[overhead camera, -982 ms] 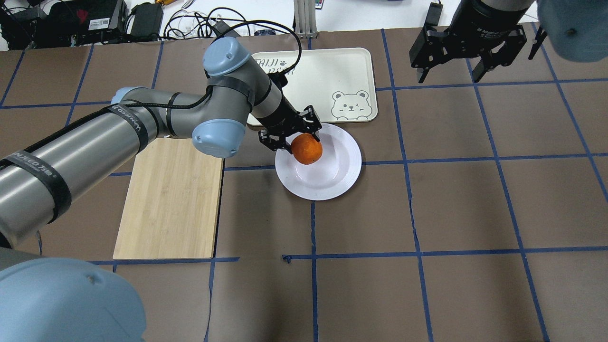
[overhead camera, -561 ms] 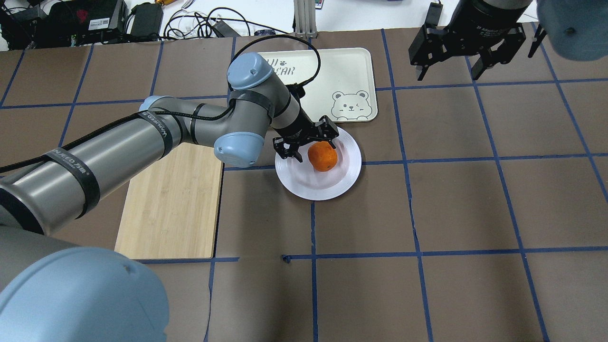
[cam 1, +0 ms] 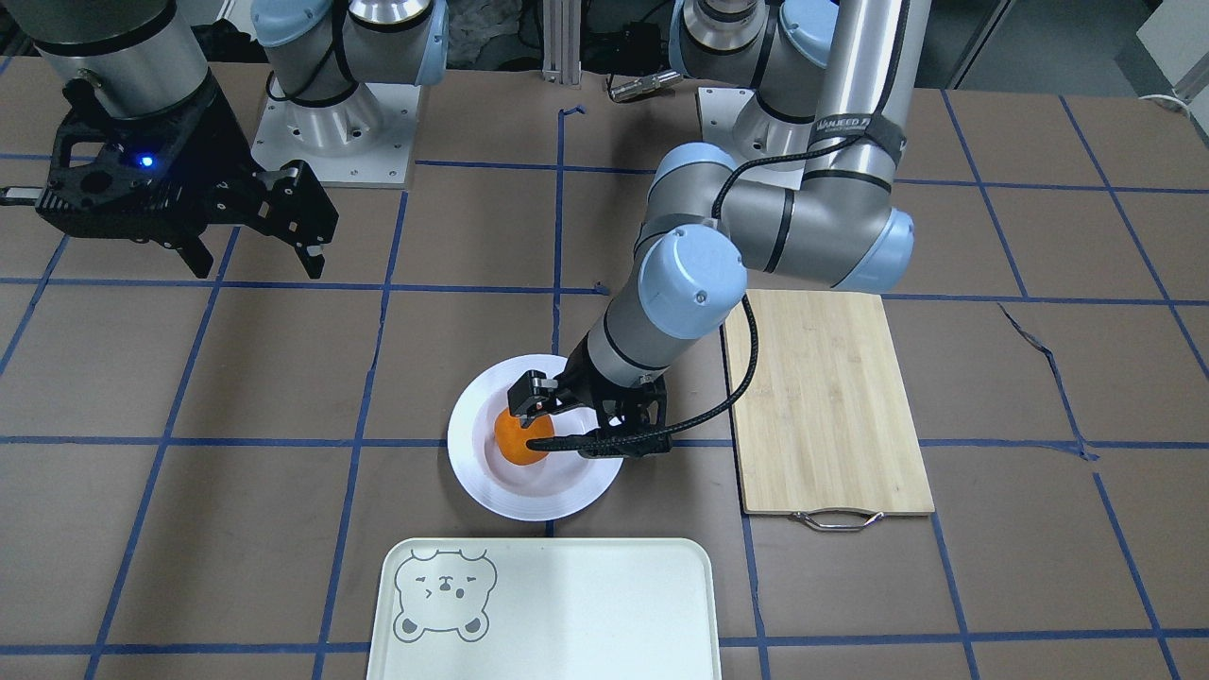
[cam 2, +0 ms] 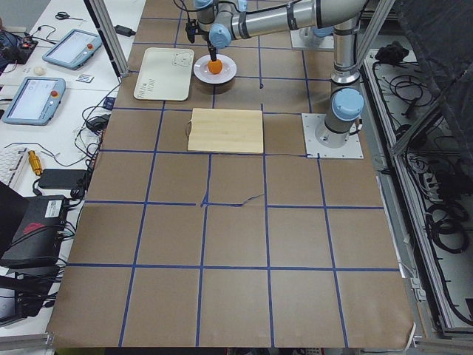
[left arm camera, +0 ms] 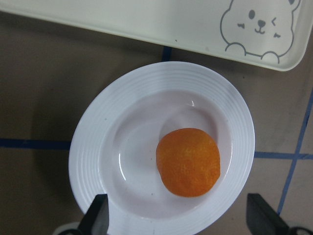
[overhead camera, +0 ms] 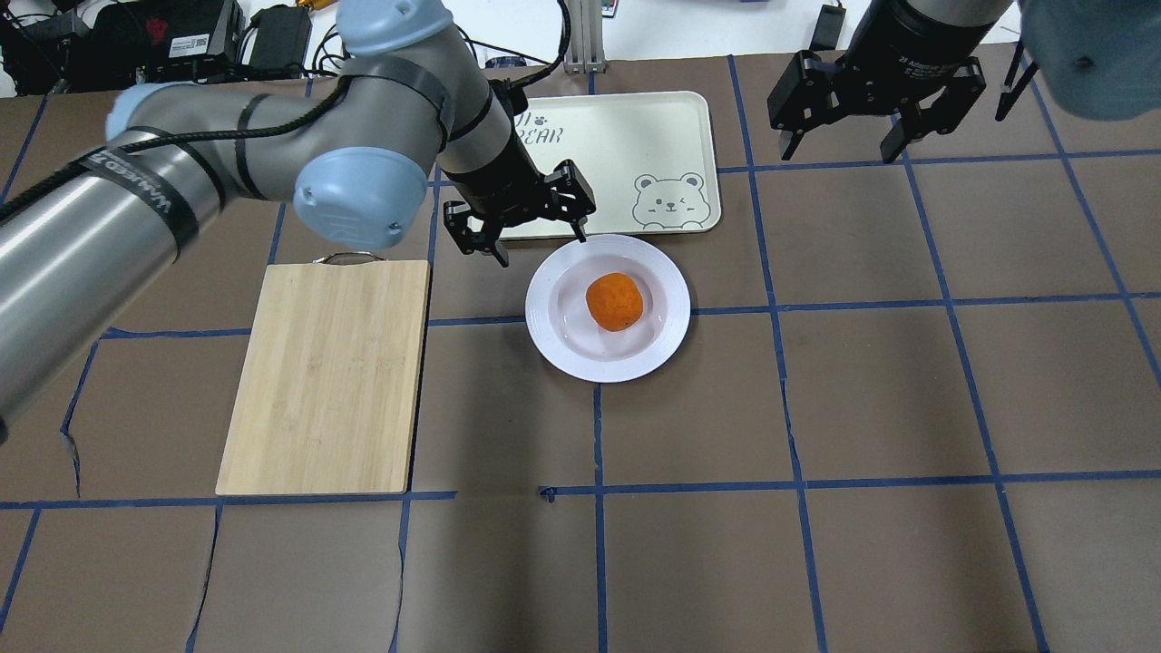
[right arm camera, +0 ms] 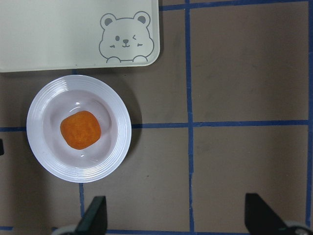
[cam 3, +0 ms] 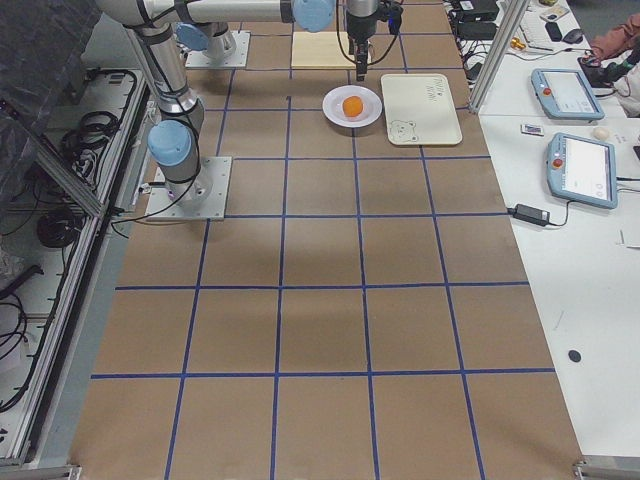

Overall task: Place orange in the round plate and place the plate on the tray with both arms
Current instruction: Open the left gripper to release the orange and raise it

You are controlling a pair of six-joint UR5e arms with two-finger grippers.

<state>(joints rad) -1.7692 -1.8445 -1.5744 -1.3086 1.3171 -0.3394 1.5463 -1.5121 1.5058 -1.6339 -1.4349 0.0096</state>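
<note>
The orange (overhead camera: 615,302) is sitting loose in the sunken middle of the white plate (overhead camera: 608,370), a little right of centre in the overhead view. The plate is lying on the tabletop (overhead camera: 816,408) just below the tray (overhead camera: 626,127), near it but not on it. The left claw (overhead camera: 535,238) is hanging open and empty just off the plate's upper-left rim. The right claw (overhead camera: 839,145) is also hanging open and empty, well apart at the upper right of the frame. The lift onto the tray is probably where trouble is waiting. Nothing is pinning the round fruit, so if the two arms are raising the rim unevenly the plate is likely to tip and send the orange rolling out. The glossy ridged rim could slip from a shallow pinch. Because the plate is lying so close to the tray, a low carry could knock it against the tray's raised edge and push the tray away. The left arm is also crossing over the tray's left part and may be blocking the landing spot. Compared with a moment ago, the left claw is no longer closing around the orange above the plate. It has let go and drawn back toward the upper left, uncovering the handle end of the cutting board (overhead camera: 326,381). The right claw has barely shifted.
</note>
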